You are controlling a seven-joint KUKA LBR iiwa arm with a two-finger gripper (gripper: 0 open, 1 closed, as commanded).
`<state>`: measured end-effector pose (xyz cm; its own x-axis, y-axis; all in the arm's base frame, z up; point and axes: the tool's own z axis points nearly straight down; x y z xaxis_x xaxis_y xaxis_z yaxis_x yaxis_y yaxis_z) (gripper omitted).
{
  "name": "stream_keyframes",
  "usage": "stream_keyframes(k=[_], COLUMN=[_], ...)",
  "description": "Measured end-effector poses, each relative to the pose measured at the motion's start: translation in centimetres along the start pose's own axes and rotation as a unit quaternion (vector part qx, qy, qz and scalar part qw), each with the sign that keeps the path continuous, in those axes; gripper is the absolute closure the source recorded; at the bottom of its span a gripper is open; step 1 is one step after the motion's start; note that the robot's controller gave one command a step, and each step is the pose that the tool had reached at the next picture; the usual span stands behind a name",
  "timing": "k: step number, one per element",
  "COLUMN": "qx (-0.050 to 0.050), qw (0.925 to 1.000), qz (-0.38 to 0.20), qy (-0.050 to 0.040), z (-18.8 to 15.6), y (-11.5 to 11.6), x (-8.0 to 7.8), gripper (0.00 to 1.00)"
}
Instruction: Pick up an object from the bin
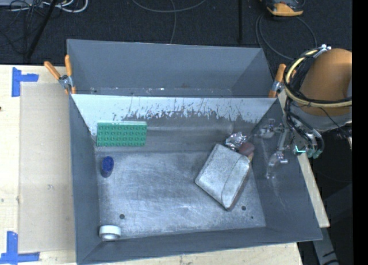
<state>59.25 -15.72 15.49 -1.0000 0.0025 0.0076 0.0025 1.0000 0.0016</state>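
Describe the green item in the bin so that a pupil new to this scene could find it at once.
Take the grey metal bin and look to its back left corner, where wall meets floor. There lies a flat green rectangular plate covered in studs. Its nearest neighbour, a small blue object in front, is rounded and far smaller.

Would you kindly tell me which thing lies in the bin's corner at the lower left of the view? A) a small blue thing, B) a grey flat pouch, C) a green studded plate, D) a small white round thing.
D: the small white round thing sits in that lower-left corner, while the green studded plate lies up by the far wall and the grey flat pouch lies toward the right.
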Motion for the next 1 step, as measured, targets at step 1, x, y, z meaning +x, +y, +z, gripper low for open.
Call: stream_keyframes(k=[1], qx=[-0.001], qw=[0.9988], qz=[0.048], qy=[-0.0045], z=[1.11], y=[3.93], x=[-2.36], gripper=[0.0])
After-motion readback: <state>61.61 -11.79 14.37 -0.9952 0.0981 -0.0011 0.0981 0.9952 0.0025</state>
